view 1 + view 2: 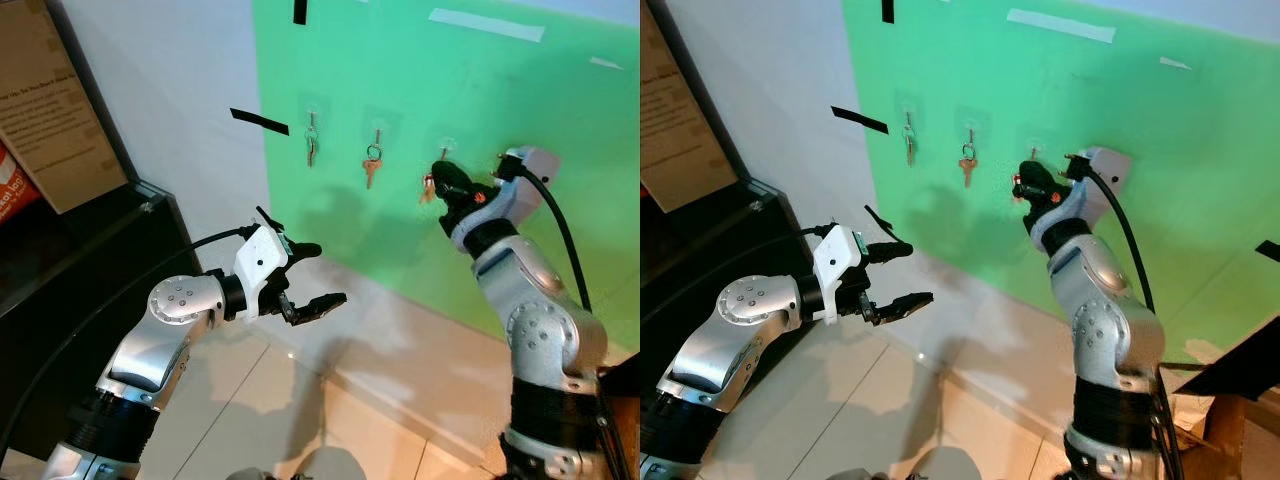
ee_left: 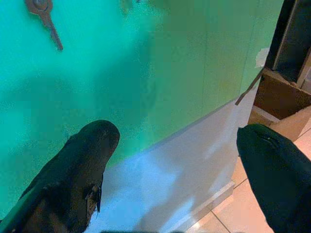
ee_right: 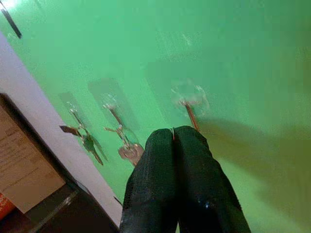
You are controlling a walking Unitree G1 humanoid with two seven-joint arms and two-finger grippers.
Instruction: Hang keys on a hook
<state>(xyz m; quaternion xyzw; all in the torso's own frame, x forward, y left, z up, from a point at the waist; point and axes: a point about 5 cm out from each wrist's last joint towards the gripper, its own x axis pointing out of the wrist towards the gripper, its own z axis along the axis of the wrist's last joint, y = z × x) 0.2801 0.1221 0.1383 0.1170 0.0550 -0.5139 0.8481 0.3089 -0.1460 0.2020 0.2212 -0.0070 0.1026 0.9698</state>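
- Right pincer (image 1: 444,180) raised to the green wall panel (image 1: 560,120), fingers pressed together around a slim metal piece, judged to be the ring of the keys (image 1: 429,188); small keys dangling just left of the fingertips.
- Directly beyond the fingertips, touching or just short of touching: a clear stick-on hook (image 3: 189,99), its thin peg slanting out of the wall toward the pincer in the right wrist view.
- Hook lying just above and beyond the held keys, so the coming move judged a short lift and push toward the wall, ring opening lined over the peg tip, then a drop. Cannot tell whether the ring is already over the peg.
- Further left along the wall: a copper-coloured key (image 1: 371,167) on its hook, then a silver key (image 1: 311,140) on the leftmost hook.
- Left pincer (image 1: 318,275) low and well apart from the hooks, fingers spread wide, holding nothing; right arm plainly the nearer one.
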